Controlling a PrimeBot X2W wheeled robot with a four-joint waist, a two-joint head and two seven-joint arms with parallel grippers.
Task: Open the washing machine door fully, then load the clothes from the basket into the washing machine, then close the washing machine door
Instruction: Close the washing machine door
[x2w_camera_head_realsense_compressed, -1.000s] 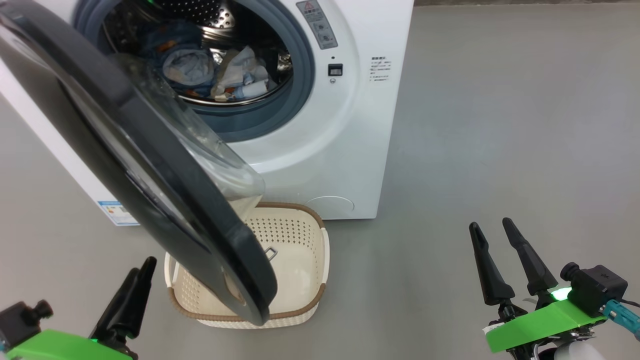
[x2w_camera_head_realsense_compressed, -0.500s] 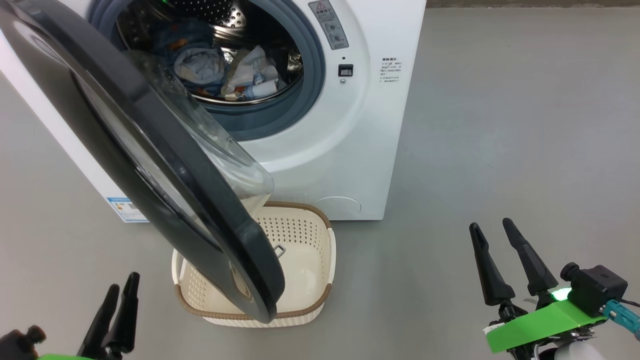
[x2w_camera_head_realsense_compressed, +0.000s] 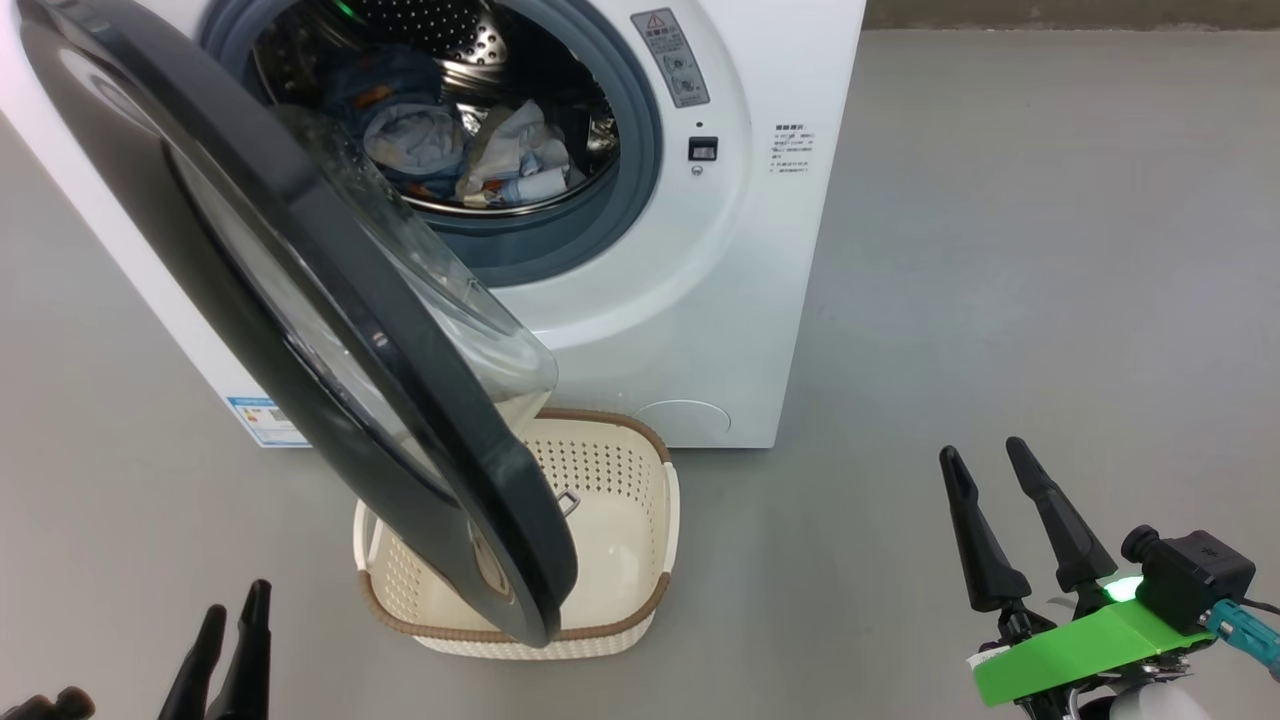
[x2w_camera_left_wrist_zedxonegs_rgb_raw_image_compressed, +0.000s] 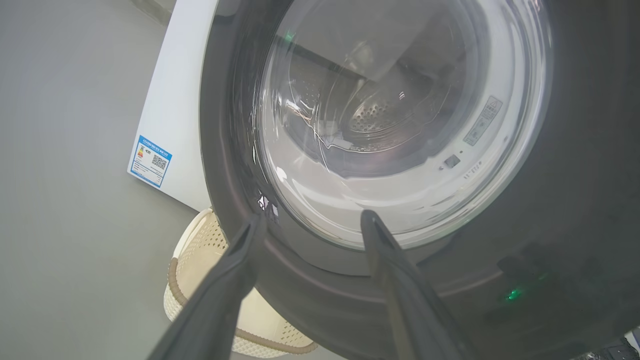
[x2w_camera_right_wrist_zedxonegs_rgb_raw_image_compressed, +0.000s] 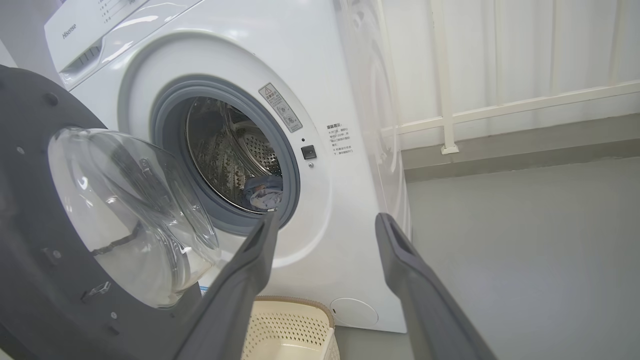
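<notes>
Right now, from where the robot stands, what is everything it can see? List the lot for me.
washing machine: one, white, on the floor straight ahead
washing machine door: one, black rim with clear glass bowl, swung out over the basket
clothes: a small heap, light blue and white, inside the machine
basket: one, cream with brown rim, on the floor before the machine, partly behind the door
label sticker: one, blue, low on the machine's side
filter cap: one, white, round, low on the machine's front
floor: grey, all around
left gripper: one, dark fingers, open, lower left, holding nothing
right gripper: one, dark fingers, green mount, open, lower right, holding nothing
</notes>
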